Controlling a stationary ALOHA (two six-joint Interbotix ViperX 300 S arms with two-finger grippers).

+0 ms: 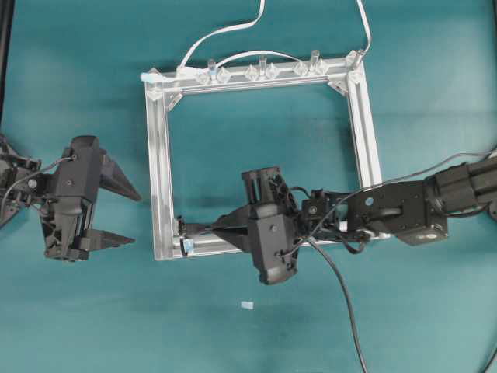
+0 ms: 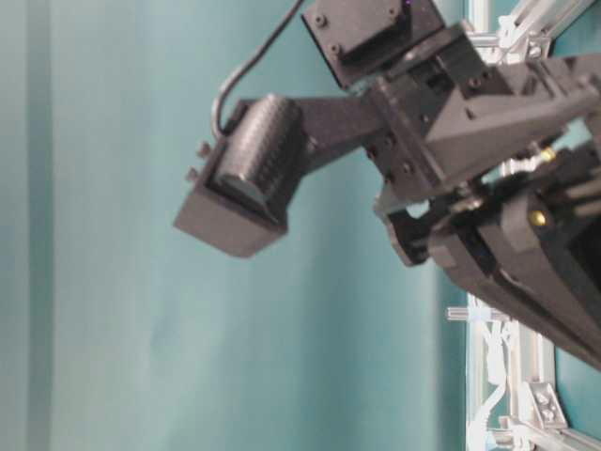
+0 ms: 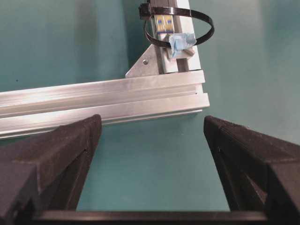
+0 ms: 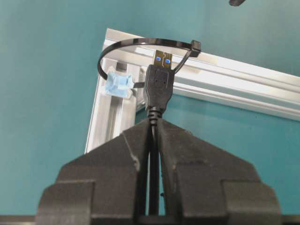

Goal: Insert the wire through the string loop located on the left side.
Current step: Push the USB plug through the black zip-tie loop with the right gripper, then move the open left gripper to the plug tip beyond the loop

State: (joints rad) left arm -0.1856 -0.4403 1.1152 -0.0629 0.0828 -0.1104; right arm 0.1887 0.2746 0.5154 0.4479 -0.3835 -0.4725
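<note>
Pinching the thin black wire (image 4: 158,89) just behind its plug, the right gripper (image 4: 153,136) is aiming the metal tip into the dark cable-tie loop (image 4: 145,56) at the aluminium frame's (image 1: 159,155) lower-left corner; the left gripper (image 1: 116,214) is waiting spread, empty, beside it.

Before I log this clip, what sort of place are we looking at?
Probably a lab test bench for cable threading: two robot arms over a plain teal table, a bare aluminium frame with clear clips, and a small loop fixed at one corner.
</note>
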